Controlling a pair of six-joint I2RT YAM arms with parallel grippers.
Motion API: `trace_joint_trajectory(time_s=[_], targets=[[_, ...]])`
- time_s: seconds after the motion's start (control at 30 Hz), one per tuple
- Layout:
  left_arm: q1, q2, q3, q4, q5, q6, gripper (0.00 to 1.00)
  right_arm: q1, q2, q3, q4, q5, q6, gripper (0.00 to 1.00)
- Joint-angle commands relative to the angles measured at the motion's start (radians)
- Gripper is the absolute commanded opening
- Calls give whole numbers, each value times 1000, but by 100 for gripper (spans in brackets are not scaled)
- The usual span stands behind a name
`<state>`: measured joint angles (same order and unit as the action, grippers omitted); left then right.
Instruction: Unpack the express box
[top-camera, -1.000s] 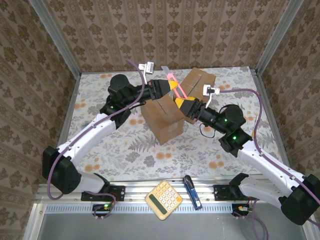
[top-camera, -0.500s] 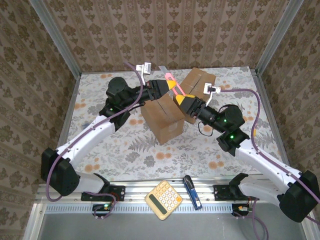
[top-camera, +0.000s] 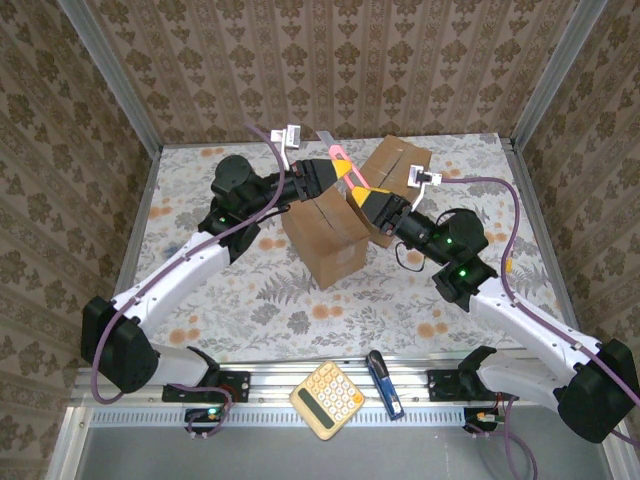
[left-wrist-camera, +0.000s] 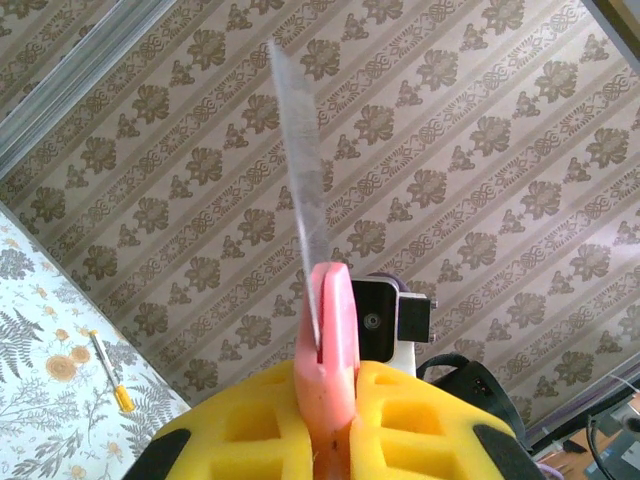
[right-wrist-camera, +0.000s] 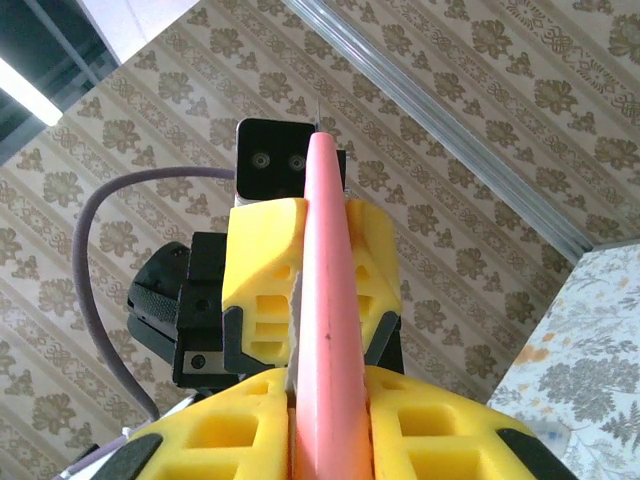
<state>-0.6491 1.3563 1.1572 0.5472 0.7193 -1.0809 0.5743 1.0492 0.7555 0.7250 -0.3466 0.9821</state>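
Above the box (top-camera: 330, 250), left gripper (top-camera: 344, 177) and right gripper (top-camera: 358, 198) both clamp the pink knife (top-camera: 340, 155), apparently a handover for cutting.

Your left arm (top-camera: 180, 270) and right arm (top-camera: 530, 325) have the same build: smooth white links between round black joints, and small green lights (top-camera: 465, 273) glow on the joints. A purple cable (right-wrist-camera: 180, 176) runs along each arm. The left tool (top-camera: 344, 170) and the right tool (top-camera: 356, 200) have yellow fingers with square cut-outs. In the right wrist view, near 12 o'clock, a black plate (right-wrist-camera: 270, 158) carries two screws.
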Motion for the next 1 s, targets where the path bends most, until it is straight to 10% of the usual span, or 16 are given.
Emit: trace_joint_trajectory(time_s=[0.0, 0.1, 0.3, 0.6, 0.97], targets=[[3, -8, -26, -14, -10, 13, 0, 5, -15, 18, 112, 36, -12, 10], [3, -9, -29, -8, -9, 15, 8, 7, -21, 19, 95, 48, -17, 0], [32, -45, -46, -29, -8, 40, 100, 16, -51, 48, -57, 90, -81, 0], [118, -216, -41, -409, -84, 248, 100, 63, -60, 239, -555, 251, -310, 0], [186, -284, 37, -1069, -458, 420, 88, 162, 217, 697, -1156, 487, -610, 0]])
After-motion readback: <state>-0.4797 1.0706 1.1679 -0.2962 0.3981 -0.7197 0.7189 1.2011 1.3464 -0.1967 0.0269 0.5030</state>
